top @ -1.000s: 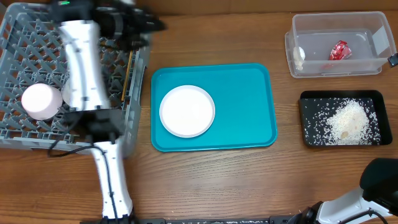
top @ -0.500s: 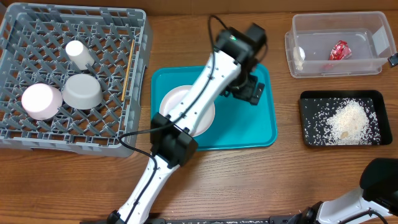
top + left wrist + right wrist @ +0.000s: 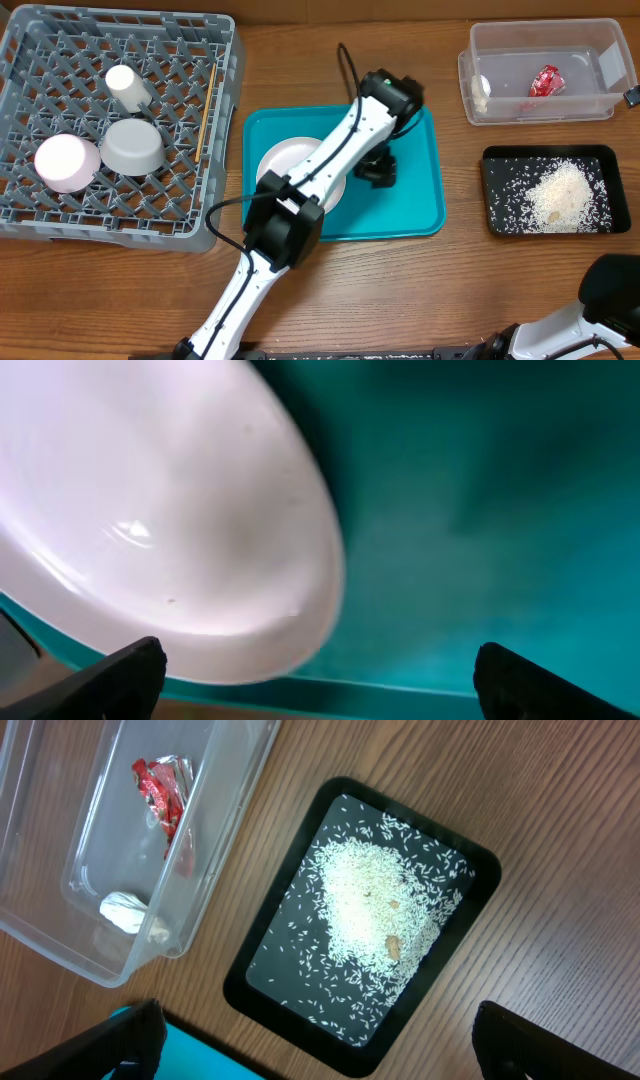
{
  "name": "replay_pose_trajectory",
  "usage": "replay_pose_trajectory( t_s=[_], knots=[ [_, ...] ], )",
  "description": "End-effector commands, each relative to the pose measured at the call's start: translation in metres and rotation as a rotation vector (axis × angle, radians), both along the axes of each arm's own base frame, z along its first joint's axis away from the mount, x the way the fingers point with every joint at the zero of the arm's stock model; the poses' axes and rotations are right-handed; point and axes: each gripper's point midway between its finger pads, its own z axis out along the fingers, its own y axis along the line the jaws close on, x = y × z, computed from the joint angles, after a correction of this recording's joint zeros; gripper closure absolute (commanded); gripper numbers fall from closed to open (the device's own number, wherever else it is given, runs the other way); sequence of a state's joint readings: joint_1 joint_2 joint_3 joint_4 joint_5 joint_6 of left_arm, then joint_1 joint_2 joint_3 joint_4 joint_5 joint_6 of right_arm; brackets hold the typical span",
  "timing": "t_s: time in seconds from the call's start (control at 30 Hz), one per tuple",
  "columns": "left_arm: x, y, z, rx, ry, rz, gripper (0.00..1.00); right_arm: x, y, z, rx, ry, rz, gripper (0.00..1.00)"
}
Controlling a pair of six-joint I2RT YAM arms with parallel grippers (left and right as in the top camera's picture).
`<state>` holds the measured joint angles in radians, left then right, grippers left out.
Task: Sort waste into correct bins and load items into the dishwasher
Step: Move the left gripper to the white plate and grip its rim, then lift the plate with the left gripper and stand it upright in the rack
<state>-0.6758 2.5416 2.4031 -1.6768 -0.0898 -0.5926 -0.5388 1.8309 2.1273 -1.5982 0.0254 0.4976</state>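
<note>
The white plate [image 3: 283,170] lies on the teal tray [image 3: 412,205], partly under my left arm. My left gripper [image 3: 377,172] hangs open just right of the plate, low over the tray. In the left wrist view the plate [image 3: 170,510] fills the upper left, and my left gripper [image 3: 320,680] holds nothing. In the dishwasher rack [image 3: 40,60] sit the pink bowl [image 3: 66,162], grey-blue bowl [image 3: 132,147], white cup [image 3: 125,87] and chopsticks [image 3: 207,110]. The clear bin [image 3: 540,108] holds the red wrapper [image 3: 546,80] and tissue [image 3: 481,90]. Rice [image 3: 555,195] lies in the black bin [image 3: 485,190]. My right gripper [image 3: 320,1050] is open above the black bin [image 3: 240,990].
The right arm's base [image 3: 600,295] sits at the table's front right corner. A corner of the teal tray [image 3: 180,1055] shows in the right wrist view, next to the clear bin [image 3: 60,840]. Bare wood separates the rack, the tray and the bins.
My left arm has swung from over the dishwasher rack across to the teal tray, then drawn its gripper in beside the plate's right edge. The right arm has not moved.
</note>
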Motion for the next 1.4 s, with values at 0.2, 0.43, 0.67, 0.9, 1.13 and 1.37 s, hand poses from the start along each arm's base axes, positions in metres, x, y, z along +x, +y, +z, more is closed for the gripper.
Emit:
replay_pose_trajectory(
  t_s=[0.2, 0.43, 0.67, 0.9, 1.13, 1.37],
  knots=[
    [-0.005, -0.021, -0.007, -0.168, 0.066, -0.074, 0.29, 0.001, 0.000, 0.004, -0.003, -0.015, -0.004, 0.00],
    [0.001, -0.010, -0.007, -0.140, 0.057, -0.097, 0.22, 0.001, 0.000, 0.004, -0.003, -0.015, -0.003, 0.00],
    [0.013, -0.012, -0.015, -0.161, 0.019, -0.090, 0.34, 0.001, 0.000, 0.004, -0.003, -0.015, -0.003, 0.00],
    [0.003, -0.002, -0.042, -0.128, 0.064, -0.084, 0.49, 0.001, 0.000, 0.004, -0.003, -0.015, -0.003, 0.00],
    [0.005, 0.001, -0.045, -0.130, 0.062, -0.075, 0.96, 0.001, 0.000, 0.004, -0.004, -0.015, -0.004, 0.00],
    [0.023, -0.008, 0.009, -0.183, -0.014, -0.095, 0.96, 0.001, 0.000, 0.004, -0.004, -0.015, -0.004, 0.00]
  ],
)
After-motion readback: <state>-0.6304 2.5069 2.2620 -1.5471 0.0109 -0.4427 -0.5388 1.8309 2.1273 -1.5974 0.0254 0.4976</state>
